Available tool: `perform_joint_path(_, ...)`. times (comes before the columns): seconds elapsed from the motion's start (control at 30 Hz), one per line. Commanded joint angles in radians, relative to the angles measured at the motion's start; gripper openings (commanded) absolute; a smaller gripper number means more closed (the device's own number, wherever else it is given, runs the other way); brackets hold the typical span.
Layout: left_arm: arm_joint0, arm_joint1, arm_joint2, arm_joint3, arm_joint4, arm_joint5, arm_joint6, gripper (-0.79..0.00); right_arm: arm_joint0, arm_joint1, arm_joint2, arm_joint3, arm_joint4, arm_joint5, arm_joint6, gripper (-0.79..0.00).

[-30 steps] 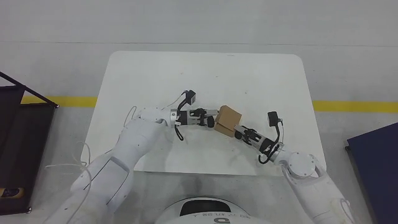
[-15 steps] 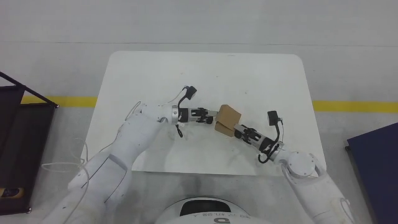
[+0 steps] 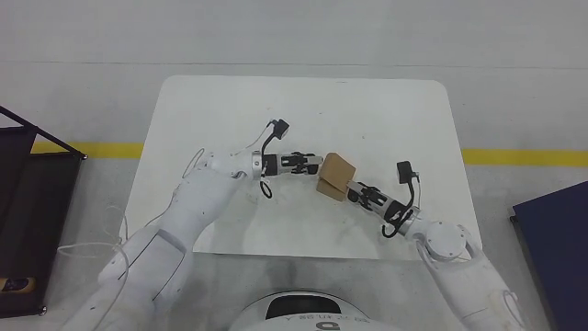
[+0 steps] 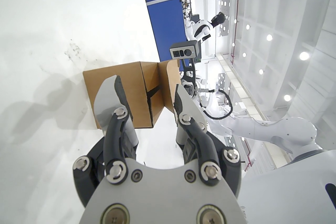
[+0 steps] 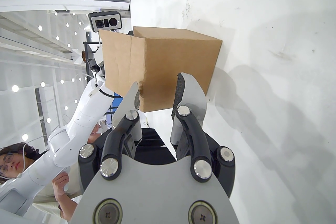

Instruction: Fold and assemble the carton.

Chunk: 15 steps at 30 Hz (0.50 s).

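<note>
Right gripper: closest to the near edge of the worktop. We see it low over the surface, reaching in from the near right corner and aimed at the carton.
Right fingers: released. The two stand apart, tips close up to the carton face nearest them, one tip by the level fold where the raised flap joins the wall. We cannot tell whether they touch the cardboard.
Carton: brown cardboard, standing on the worktop about midway between the near and far edges, a little toward the right edge. We see it squared up into a box, with a flap standing up from its top, away from the surface. It lies between the two grippers.
Left gripper: just past the carton on the side toward the left edge, low over the surface. It faces a carton end where we see a seam with a dark gap.
Left fingers: partly closed, still apart. One is in front of the carton's side wall, the other just beside the raised flap; contact we cannot judge.
Worktop: white with rounded corners, and faint scuff marks near the carton.
Floor: grey beyond the far edge, with a yellow line running out past the left and right edges.
</note>
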Motion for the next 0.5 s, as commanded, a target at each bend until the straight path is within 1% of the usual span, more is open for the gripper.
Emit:
perform_joint_path(0.0,0.002,0.0,0.006,-0.01,0.009,0.002,-0.002,-0.419,0.004,0.0,-0.003,0.001,-0.001,0.0,0.001,-0.499)
perform_joint_path(0.13,0.004,-0.002,0.016,-0.018,0.017,0.008,-0.007,-0.416,0.011,-0.002,-0.011,0.004,0.001,0.002,0.0,-0.496)
perform_joint_path(0.47,-0.006,-0.009,0.021,0.018,0.01,0.013,-0.013,-0.428,0.022,-0.002,-0.018,0.011,-0.002,0.003,0.0,-0.493)
